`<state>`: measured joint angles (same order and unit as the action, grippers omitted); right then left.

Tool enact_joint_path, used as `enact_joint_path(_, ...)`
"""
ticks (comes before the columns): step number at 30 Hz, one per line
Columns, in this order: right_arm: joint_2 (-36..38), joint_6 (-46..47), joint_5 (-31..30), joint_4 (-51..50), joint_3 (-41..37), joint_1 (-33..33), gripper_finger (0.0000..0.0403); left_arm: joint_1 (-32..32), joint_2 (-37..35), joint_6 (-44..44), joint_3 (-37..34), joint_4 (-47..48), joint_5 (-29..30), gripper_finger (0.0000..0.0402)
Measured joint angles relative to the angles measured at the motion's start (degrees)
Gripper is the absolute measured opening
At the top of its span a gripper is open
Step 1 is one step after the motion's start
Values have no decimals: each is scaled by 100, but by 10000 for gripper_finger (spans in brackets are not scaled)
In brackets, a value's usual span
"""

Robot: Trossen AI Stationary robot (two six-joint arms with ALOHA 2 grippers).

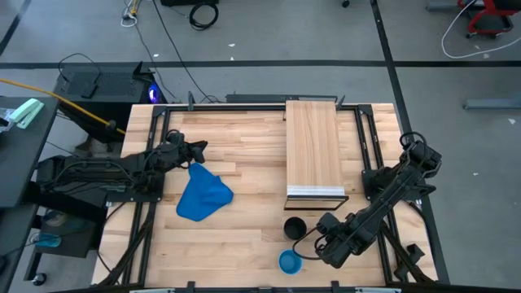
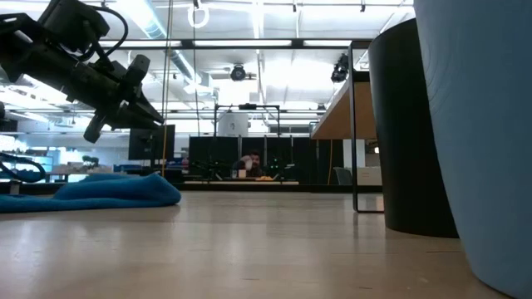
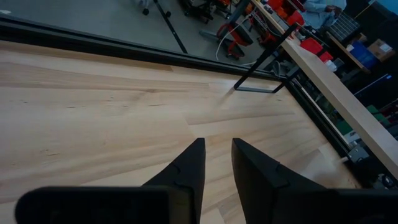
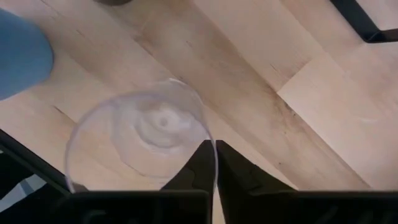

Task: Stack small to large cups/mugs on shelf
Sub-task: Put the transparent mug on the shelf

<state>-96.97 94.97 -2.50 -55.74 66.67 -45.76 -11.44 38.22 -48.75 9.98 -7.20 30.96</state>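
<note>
early stage. shelf (image 1: 313, 146) bare, nothing stacked on it yet. black cup (image 1: 294, 227) upright on the table just in front of the shelf's metal edge. blue cup (image 1: 290, 262) nearer the table's front edge, mouth up. right gripper (image 4: 214, 163) low beside the blue cup, fingers pressed onto the rim of the clear cup (image 4: 140, 137), one finger inside the wall and one outside; clear cup barely visible from above, plain in the right wrist view. left gripper (image 3: 217, 165) parked above the table's left side by the blue cloth (image 1: 202, 194), fingers slightly apart, holding nothing. left to do, by judgement: all of it. three cups to stack by size and place on the shelf.
</note>
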Motion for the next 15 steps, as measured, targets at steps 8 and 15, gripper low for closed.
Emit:
enact_joint_path(8, 207, -108, 87, -2, 7, 0, 5, 0, 2, -1, 2, 0, 2, 87)
enact_joint_path(15, 1425, -46, 113, -136, 17, -51, 3, 0, 2, 1, 2, 0, 0, 89)
